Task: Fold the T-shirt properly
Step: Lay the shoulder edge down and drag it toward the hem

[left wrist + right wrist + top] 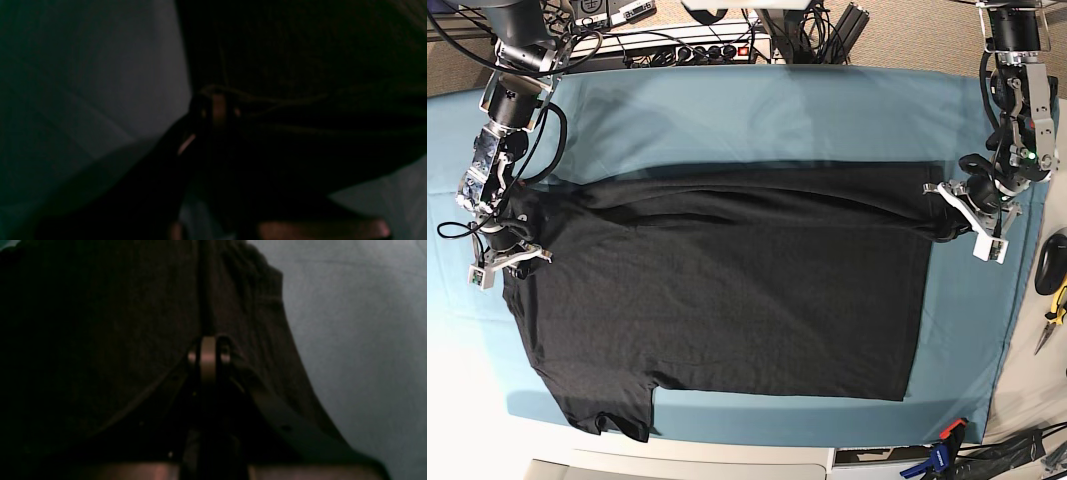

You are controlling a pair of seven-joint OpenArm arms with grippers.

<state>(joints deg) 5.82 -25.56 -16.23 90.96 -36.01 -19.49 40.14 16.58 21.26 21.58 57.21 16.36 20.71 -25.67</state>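
The T-shirt [727, 300] was spread flat on the teal cloth [757, 115], filling most of its middle, plain dark side up. Its top edge was pulled into a long fold running across between the two arms. A sleeve [622, 415] was seen hanging toward the cloth's near edge at lower left of the base view.

The left gripper [949, 205] was closed on the T-shirt's top corner at the base view's right; in the left wrist view [218, 110] dark fabric was bunched at the shut fingertips. The right gripper [509, 228] was closed on the opposite corner at the base view's left; in the right wrist view [209, 355] fabric was pinched between the jaws, with a taut crease running up from them.

Pliers [1055, 310] were lying on the table [1027, 400] off the cloth's right edge.
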